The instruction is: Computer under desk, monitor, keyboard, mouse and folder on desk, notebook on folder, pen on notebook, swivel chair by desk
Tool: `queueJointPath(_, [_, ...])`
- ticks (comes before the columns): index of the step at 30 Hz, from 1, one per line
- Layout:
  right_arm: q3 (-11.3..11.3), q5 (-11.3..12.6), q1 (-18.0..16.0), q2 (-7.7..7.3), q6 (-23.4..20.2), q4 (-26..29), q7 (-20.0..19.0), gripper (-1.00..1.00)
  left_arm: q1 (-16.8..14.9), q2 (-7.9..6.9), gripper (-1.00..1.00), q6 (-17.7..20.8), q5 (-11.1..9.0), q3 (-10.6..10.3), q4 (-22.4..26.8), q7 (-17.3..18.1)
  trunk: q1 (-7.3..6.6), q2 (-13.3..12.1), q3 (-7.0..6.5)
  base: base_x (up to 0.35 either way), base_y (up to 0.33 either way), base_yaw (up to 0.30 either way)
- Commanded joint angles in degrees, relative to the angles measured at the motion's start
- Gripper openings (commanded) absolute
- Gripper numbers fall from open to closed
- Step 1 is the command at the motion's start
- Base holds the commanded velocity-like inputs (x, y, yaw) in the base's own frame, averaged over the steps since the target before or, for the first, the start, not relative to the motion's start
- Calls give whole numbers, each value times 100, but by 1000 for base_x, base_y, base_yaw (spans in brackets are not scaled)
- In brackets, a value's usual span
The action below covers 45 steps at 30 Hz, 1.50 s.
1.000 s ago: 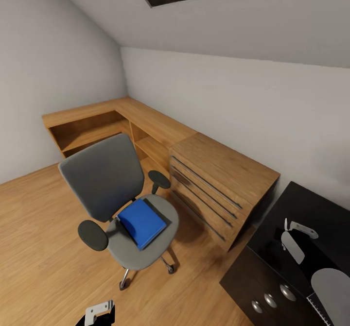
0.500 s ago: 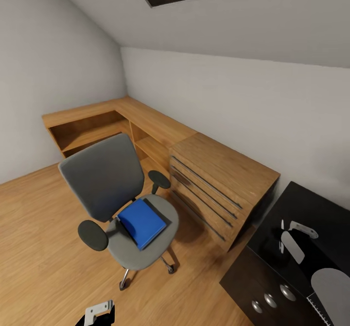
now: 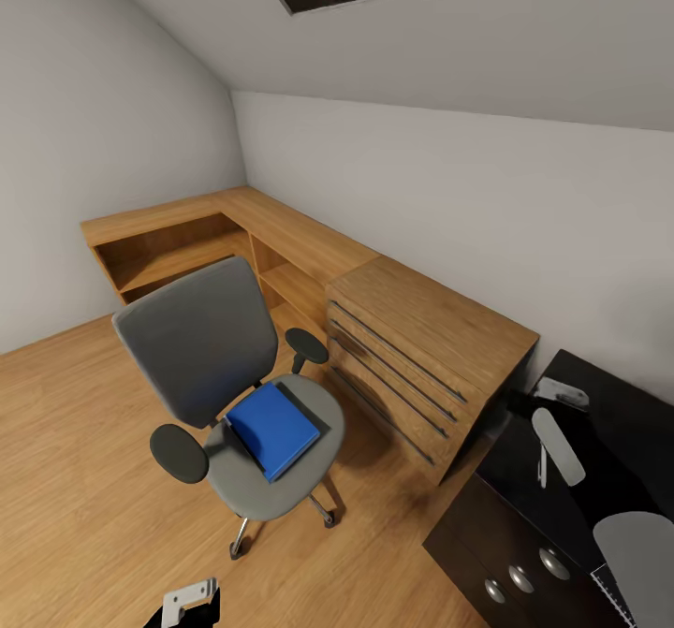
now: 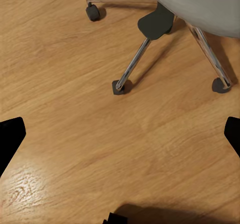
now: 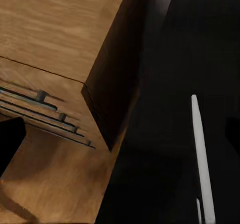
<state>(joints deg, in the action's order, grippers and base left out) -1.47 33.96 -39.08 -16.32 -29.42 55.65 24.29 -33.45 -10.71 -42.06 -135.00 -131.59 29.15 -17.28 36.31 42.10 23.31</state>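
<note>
The grey swivel chair (image 3: 201, 347) stands on the wood floor with the blue folder (image 3: 273, 430) lying flat on its seat. On the black desk (image 3: 629, 411), near its left end, lies the thin white pen (image 3: 542, 465). The right wrist view shows the same pen (image 5: 201, 154) on the dark top. My right gripper (image 5: 122, 134) hangs open above the desk's edge, apart from the pen. My left gripper (image 4: 121, 136) is open and empty, low over the floor near the chair's silver base (image 4: 132, 66). The notebook's spiral-bound edge shows on the desk beside my right arm; the monitor, keyboard, mouse and computer are out of view.
A light-wood dresser (image 3: 426, 347) with long bar handles stands between the chair and the desk, and low wooden shelving (image 3: 187, 240) runs into the corner behind. The desk's dark drawers carry round silver knobs (image 3: 520, 578). The white ceiling slopes down overhead.
The pen has left my right gripper and now lies on the desk. The gripper has risen and drawn back towards the dresser. The chair, folder and left arm have not moved.
</note>
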Motion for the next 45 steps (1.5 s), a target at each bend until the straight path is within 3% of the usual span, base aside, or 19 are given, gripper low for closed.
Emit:
queueJointPath(1, [-17,44,354,210,-285,778,68,100,-11,-1,100,-31,0,-42,21,-39,2,7,8,0,0,47])
queueJointPath(4, [-20,18,606,420,-398,1332,183,100,-12,-1,100,-28,0,-42,21,-39,2,7,8,0,0,138])
queueJointPath(10, [-109,-12,871,806,-456,1805,678,100,-13,-2,100,-18,0,-42,21,-41,2,7,8,0,0,232])
queueJointPath(12, [-207,-20,901,908,-454,1843,805,100,-13,-2,100,-16,0,-42,21,-42,2,7,8,0,0,262])
queueJointPath(16, [-648,-34,941,1060,-433,1889,1069,100,-13,-2,100,-14,0,-42,21,-46,2,7,8,0,0,271])
queueJointPath(19, [-949,-38,951,1100,-427,1898,1178,100,-13,-2,100,-13,0,-42,21,-47,2,7,13,0,0,274])
queueJointPath(27, [-1259,-42,955,1125,-425,1796,1215,100,-13,-2,100,-13,0,-42,21,-47,2,7,37,0,0,273])
queueJointPath(31, [-1746,-106,955,1130,-399,1722,1303,100,-13,-2,100,-9,0,-42,21,-47,2,7,50,0,0,269])
queueJointPath(34, [-1934,-139,955,1134,-340,1706,1423,100,-13,-2,100,-6,0,-42,21,-47,2,7,59,0,0,268])
queueJointPath(45, [-2081,-153,955,1140,-243,1685,1566,100,-13,-2,100,-4,0,-42,21,-47,2,7,95,0,0,267])
